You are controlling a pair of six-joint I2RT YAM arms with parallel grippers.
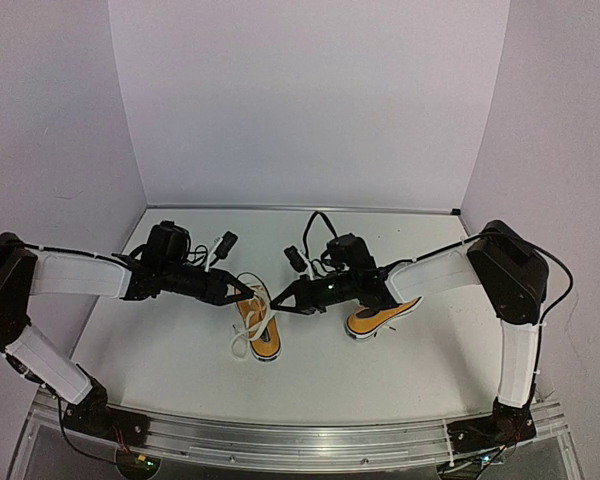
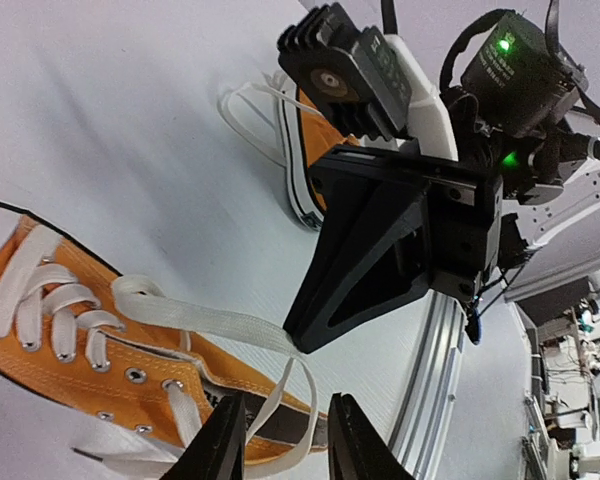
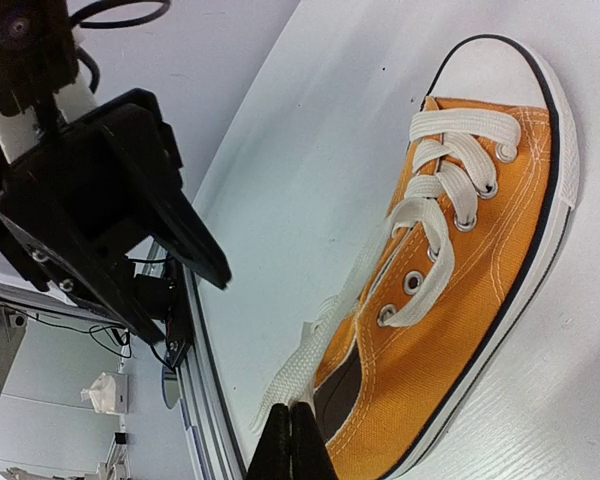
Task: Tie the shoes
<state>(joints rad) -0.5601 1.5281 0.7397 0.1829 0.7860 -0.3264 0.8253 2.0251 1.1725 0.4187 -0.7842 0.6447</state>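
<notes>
Right hand (image 3: 290, 445) pinches lace (image 3: 325, 325); left hand (image 1: 243, 293) just opposite

The shoes (image 1: 263, 335) have orange-yellow canvas uppers, matt, with a fine weave and pale stitching. The lace (image 3: 450, 160) is flat white woven cloth, soft and dull. The eyelets (image 3: 413, 283) are small metal rings with a slight shine. The toe cap (image 3: 490, 75) is smooth white rubber, matt. The desk (image 1: 380, 380) is white and smooth with a faint sheen. The rail (image 1: 300, 440) along its near edge is bare brushed metal. The left end effector (image 1: 242, 293) and right end effector (image 1: 277, 300) are hard black plastic, mostly matt. The arm shells (image 1: 80, 272) are smooth white plastic.
</notes>
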